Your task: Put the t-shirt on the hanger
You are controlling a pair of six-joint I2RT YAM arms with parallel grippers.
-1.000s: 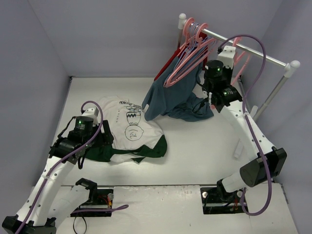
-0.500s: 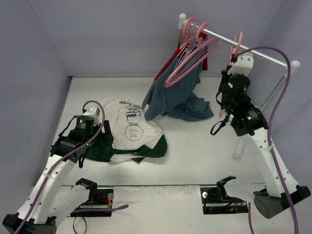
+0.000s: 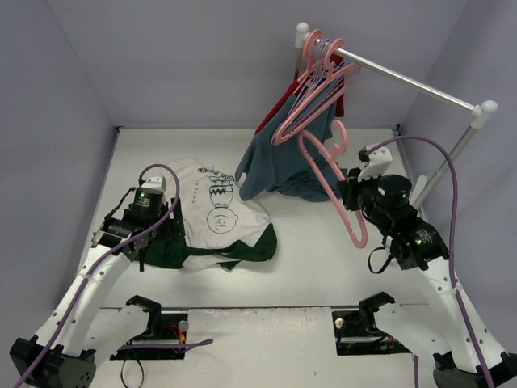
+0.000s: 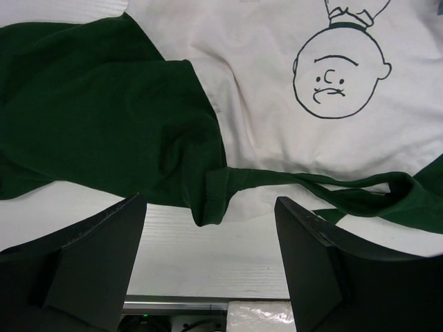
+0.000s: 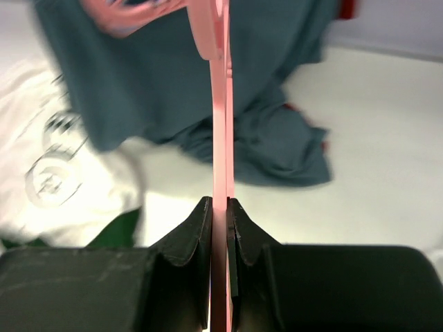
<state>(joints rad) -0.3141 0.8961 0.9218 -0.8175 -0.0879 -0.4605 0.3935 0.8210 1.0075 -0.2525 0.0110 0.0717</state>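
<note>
The cream-white t-shirt [image 3: 212,212] with dark green sleeves lies crumpled on the table's left half, its cartoon face print up. My left gripper [image 3: 153,242] hovers open over the shirt's near left edge. In the left wrist view its fingers [image 4: 90,256] straddle the lower edge of a green sleeve, with bare table just below it, touching neither. My right gripper [image 3: 349,194] is shut on a pink hanger [image 3: 327,174], held in the air right of the shirt, clear of the rail. The right wrist view shows the hanger [image 5: 220,104] pinched edge-on in the right gripper [image 5: 220,207].
A metal rail [image 3: 404,81] at the back right carries several more pink hangers [image 3: 315,89]. A blue-grey garment [image 3: 283,166] hangs from one and pools on the table; a red garment [image 3: 283,101] hangs behind it. Walls enclose the table on three sides.
My right arm has drawn the pink hanger off the rail and swung it down and left, over the table. The left arm has shifted slightly, still open.
</note>
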